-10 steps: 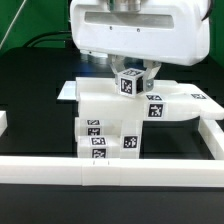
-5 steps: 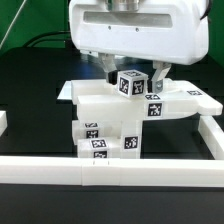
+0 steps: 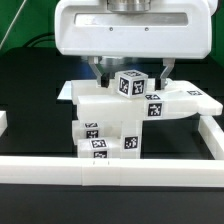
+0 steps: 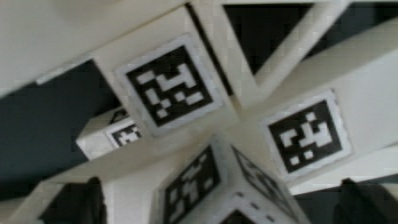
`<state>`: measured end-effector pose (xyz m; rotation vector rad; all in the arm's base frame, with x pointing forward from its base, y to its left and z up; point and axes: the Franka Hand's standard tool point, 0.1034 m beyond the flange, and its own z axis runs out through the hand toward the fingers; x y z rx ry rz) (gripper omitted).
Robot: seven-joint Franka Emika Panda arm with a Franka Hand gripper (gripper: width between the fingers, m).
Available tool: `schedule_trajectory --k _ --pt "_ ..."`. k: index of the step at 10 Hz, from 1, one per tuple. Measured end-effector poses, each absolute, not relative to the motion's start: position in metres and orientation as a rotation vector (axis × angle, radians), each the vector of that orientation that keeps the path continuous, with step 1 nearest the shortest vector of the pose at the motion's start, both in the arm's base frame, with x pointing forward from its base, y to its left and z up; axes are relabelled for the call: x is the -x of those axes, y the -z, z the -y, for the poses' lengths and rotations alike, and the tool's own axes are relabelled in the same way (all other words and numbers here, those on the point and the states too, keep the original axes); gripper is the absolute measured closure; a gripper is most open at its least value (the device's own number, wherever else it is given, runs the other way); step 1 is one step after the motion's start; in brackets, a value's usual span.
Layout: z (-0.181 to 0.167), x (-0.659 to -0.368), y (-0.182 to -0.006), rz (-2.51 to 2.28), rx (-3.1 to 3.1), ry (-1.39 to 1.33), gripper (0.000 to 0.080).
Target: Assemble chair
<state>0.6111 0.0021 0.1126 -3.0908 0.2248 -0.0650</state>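
The chair [image 3: 108,118] stands half-built behind the front rail: stacked white blocks with small square tags, and a wide flat piece [image 3: 178,104] reaching to the exterior view's right. A tagged upright bar end [image 3: 132,84] sticks out of its top. My gripper [image 3: 131,75] hangs straight over that bar, open, one finger [image 3: 100,72] on each side and clear of it. In the wrist view the bar [image 4: 214,185] and tagged white faces [image 4: 164,80] fill the frame, and the gripper [image 4: 217,200] shows only as dark fingers [image 4: 68,200] at both edges, holding nothing.
A long white border rail [image 3: 110,170] runs along the front, and another [image 3: 213,135] runs back on the exterior view's right. A short white piece [image 3: 3,122] sits at the exterior view's left edge. The table is black.
The jaws were shut on the tagged bar end a second ago; they have spread wide and let it go. The bar stays upright in the chair.
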Motion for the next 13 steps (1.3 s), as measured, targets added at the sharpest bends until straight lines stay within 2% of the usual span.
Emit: schedule_trajectory --k 6,8,9,10,11,13 --pt "0.0017 -0.6126 -0.1105 0.487 3.084 0.072 0.0151" --pt "0.0024 -0.6127 -0.1105 0.514 3.08 0.074 0.0178" --pt "0.0025 -0.6127 -0.1105 0.513 3.08 0.074 0.0356" --pt "0.0024 -0.6127 -0.1105 0.502 3.082 0.073 0.0356" --pt "0.0025 -0.6128 -0.1105 0.479 3.085 0.074 0.0536" --pt "0.0021 -0.6128 -0.1105 0.424 3.09 0.074 0.0534"
